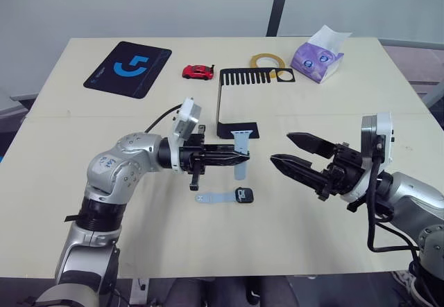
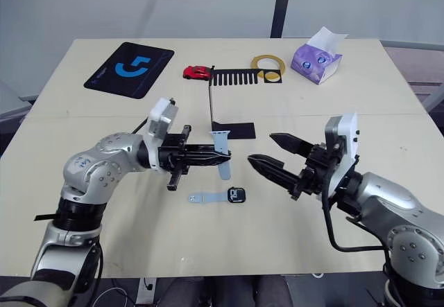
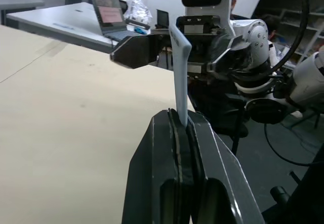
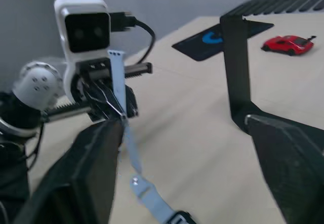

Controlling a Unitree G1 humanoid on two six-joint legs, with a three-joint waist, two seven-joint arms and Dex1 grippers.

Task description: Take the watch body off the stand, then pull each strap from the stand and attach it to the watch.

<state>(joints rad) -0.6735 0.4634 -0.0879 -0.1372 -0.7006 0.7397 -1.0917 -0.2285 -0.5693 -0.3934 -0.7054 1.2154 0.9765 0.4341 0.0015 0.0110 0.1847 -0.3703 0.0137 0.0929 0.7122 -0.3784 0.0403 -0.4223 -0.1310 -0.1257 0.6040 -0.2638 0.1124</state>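
Nearest to you, the watch body (image 1: pixel 245 195) lies flat on the pale wooden surface (image 1: pixel 62 147), a small black rounded square with a dark screen showing light marks too small to read. One pale blue-grey strap (image 1: pixel 215 198) is joined to its side and stretches flat toward your left; you can see small holes near its free end.

Your left claw (image 1: pixel 243 156) is pressed closed on the second strap (image 1: pixel 241 154), pinching it near the middle so it hangs upright between the fingertips, above the surface and just behind the watch body. In the left wrist view that strap (image 3: pixel 180 72) rises thin and slightly curved from the closed fingers (image 3: pixel 162 158).

Your right claw (image 1: pixel 283 150) hovers to the right of the held strap with its two black fingers spread wide apart, holding nothing.

The stand (image 1: pixel 232 102) stands behind the held strap, black bent metal with a flat base, a thin upright and a comb-like slotted top.

Farther back you have a black mouse pad (image 1: pixel 127 68) with a blue logo shaped like a letter G, a red toy car (image 1: pixel 198 71), a roll of yellow tape (image 1: pixel 269 62), and a purple tissue pack (image 1: pixel 318 56) whose print you cannot read.
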